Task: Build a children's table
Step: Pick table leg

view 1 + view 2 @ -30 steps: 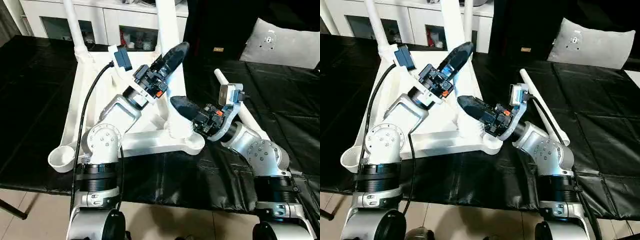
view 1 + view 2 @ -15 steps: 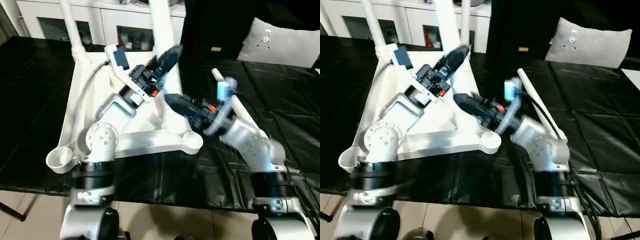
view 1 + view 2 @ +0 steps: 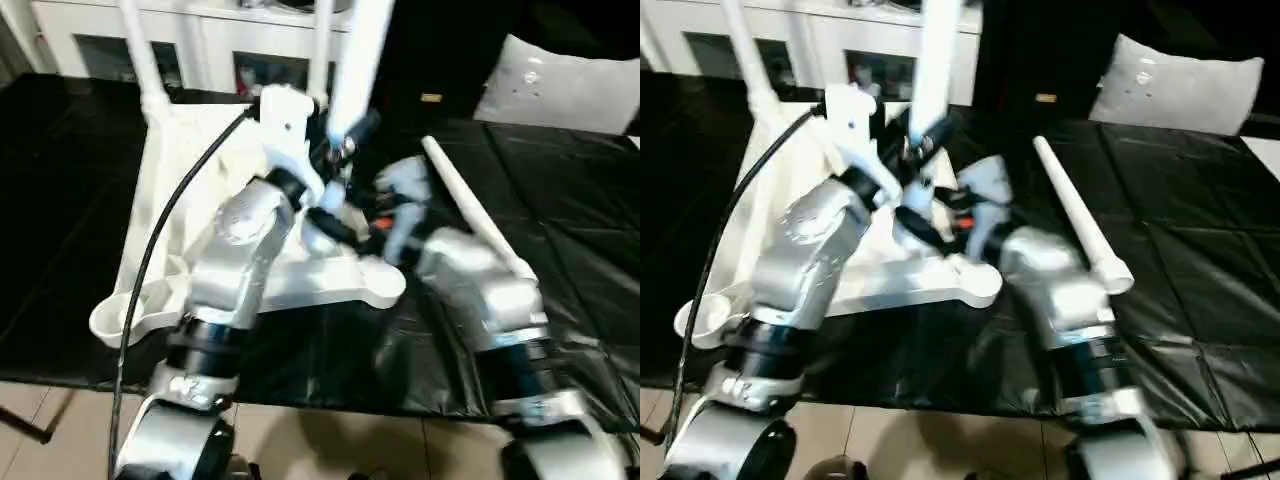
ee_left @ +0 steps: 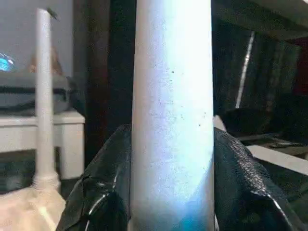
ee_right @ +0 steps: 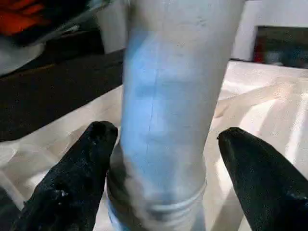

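Your left gripper [image 4: 171, 211] is clamped on an upright white leg [image 4: 172, 110] of the children's table [image 3: 180, 200], one black finger [image 4: 103, 192] pressed to each side of it. Your right gripper [image 5: 166, 192] straddles the same leg lower down, by its collar, with its fingers [image 5: 72, 187] spread apart and clear of the leg. The upturned tabletop lies under both grippers on the black cloth [image 3: 560, 170]. A loose leg [image 3: 1080, 225] lies on the cloth just beside your right arm.

Even indoor light; both silver forearms [image 3: 250, 230] smear with motion blur in the head views, and the close leg [image 4: 172, 120] looks soft, bluish.
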Tool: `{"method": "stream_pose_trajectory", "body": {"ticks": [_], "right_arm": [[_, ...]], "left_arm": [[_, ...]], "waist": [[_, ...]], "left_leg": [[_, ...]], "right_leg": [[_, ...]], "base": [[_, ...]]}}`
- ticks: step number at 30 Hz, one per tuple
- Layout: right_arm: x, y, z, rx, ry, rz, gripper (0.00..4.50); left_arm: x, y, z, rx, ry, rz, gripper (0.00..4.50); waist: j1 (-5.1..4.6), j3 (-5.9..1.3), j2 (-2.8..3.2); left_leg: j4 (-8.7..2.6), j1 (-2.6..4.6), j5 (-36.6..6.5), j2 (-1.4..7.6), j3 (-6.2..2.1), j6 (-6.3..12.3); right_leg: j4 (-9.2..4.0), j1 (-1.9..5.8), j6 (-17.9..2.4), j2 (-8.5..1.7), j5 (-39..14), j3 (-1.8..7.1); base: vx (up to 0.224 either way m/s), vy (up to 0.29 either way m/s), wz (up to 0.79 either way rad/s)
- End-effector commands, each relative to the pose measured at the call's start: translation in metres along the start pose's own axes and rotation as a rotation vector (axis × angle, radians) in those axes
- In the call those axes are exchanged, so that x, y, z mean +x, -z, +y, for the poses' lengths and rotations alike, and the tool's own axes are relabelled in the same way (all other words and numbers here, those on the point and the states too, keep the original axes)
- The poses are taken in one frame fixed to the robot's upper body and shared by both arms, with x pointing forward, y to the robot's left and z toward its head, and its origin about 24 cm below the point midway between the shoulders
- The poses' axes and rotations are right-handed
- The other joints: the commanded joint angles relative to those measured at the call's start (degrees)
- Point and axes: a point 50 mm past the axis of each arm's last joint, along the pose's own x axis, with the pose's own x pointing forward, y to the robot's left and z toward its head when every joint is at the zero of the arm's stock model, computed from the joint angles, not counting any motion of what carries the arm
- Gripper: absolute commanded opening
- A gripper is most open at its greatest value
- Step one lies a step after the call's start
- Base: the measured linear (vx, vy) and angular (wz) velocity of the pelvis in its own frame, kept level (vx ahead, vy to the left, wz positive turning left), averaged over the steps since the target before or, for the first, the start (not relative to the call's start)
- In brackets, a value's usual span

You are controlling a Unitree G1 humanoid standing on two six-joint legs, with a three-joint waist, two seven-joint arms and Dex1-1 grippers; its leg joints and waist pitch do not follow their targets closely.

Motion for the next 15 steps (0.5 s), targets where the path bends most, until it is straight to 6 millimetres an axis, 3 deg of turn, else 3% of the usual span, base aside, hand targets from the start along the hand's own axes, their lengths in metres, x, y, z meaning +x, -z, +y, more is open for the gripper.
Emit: {"method": "stream_pose_trajectory", "body": {"ticks": [1, 5, 15], "right_arm": [[0.0012, -0.0066, -0.0065, 0.031, 0.082, -0.075, 3.73], [0.0031, -0.0059, -0.0044, 0.067, 0.092, -0.087, 3.38], [0.0018, -0.0001, -0.0033, 0.130, 0.063, -0.060, 2.46]], "left_arm": [[0.0033, -0.0032, -0.0058, 0.037, 0.014, -0.013, 1.85], [0.0036, -0.0010, -0.0043, 0.051, -0.008, -0.011, 1.85], [0.0042, 0.0020, 0.0026, 0.063, -0.050, -0.002, 1.85]], "waist": [[-0.13, -4.61, 0.27], [0.22, -4.63, 0.35], [0.29, -4.68, 0.61]], "left_leg": [[-3.84, 1.24, -9.48, 2.12, -0.77, -1.22], [-3.84, 1.38, -8.81, 2.08, -0.71, -1.12], [-3.88, 1.32, -9.46, 2.01, -0.79, -1.51]], "right_leg": [[-4.33, 2.66, -9.45, -4.29, -7.30, 2.56], [-4.08, 2.77, -9.80, -4.02, -4.47, 2.54], [-4.12, 2.90, -9.58, -4.17, -4.74, 2.58]], "base": [[0.000, 0.000, 0.00], [0.000, 0.000, 0.00], [0.000, 0.000, 0.00]]}}
